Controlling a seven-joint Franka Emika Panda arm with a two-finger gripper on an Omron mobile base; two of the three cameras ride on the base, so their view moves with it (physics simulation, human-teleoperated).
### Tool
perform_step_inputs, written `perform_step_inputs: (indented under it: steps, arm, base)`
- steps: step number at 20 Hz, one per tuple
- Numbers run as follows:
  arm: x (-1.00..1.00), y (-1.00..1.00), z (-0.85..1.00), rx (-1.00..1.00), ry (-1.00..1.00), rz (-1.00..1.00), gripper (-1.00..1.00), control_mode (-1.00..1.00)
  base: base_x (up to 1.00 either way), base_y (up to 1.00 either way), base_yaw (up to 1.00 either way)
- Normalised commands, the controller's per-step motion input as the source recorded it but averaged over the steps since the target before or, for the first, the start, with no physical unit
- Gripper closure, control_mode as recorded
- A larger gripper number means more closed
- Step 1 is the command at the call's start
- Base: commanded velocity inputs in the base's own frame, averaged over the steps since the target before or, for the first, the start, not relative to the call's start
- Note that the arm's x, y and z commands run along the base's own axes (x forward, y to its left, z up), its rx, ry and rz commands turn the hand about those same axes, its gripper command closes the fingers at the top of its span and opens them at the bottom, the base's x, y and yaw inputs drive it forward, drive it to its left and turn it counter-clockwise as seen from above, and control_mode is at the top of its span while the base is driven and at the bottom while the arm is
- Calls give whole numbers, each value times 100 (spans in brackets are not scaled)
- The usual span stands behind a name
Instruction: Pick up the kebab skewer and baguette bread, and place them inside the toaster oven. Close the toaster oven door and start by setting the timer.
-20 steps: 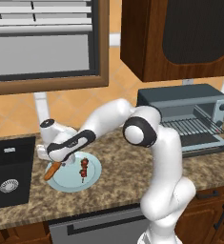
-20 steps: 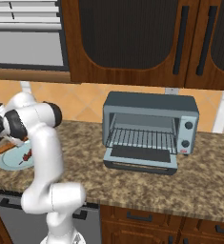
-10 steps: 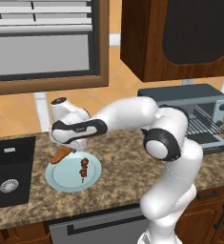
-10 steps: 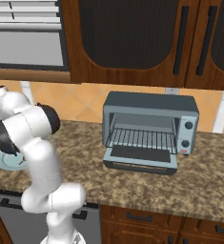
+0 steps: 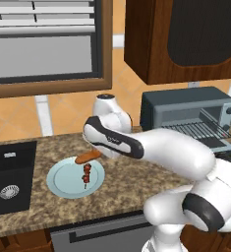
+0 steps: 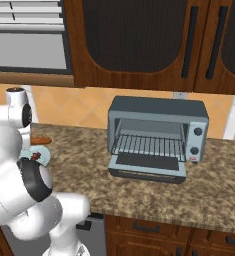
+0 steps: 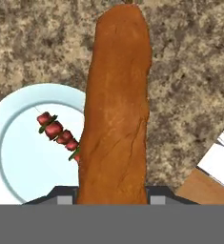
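Gripped between the two fingers of the gripper (image 7: 112,200) is the baguette bread (image 7: 116,105), which is pinched at its near end and is seen in the hand view running straight away from the hand, raised above the plate (image 7: 18,157) and the counter (image 7: 189,71). From the left base view the baguette bread (image 5: 87,157) is seen sticking out from under the white hand, held clear of the plate (image 5: 63,184) over its far edge. In the right base view its orange-brown tip (image 6: 40,141) is seen jutting out beside the arm, above the counter (image 6: 89,175).

On the plate the kebab skewer (image 5: 86,174) is left lying, near the plate's right part in the left base view; in the hand view the kebab skewer (image 7: 56,131) is seen with its near end partly hidden behind the loaf.

Well apart to the right, at the back of the counter (image 5: 136,167), the toaster oven (image 6: 159,137) is set. The toaster oven door (image 6: 146,165) is dropped open and lies flat in front, and the wire rack (image 6: 149,145) is exposed inside. Knobs (image 6: 196,142) are carried on the oven's right side.

A dark sink (image 5: 9,177) is sunk into the counter just left of the plate. Dark wooden cabinets (image 6: 139,45) are hung above the oven.
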Motion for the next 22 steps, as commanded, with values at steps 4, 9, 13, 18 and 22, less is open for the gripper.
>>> perform_step_inputs:
  steps: [4,9,13,18,22]
  arm:
    - [-44,-100,27,10,0,-18,100,-100]
    - [-27,-100,9,0,0,-7,100,-100]
    - [-24,-100,0,0,0,-5,100,-100]
    - [-8,-100,0,0,-4,-5,100,-100]
    - [0,-100,4,0,-6,-7,100,-100]
  base:
    - [0,0,0]
    - [0,0,0]
    - [0,0,0]
    - [0,0,0]
    - [0,0,0]
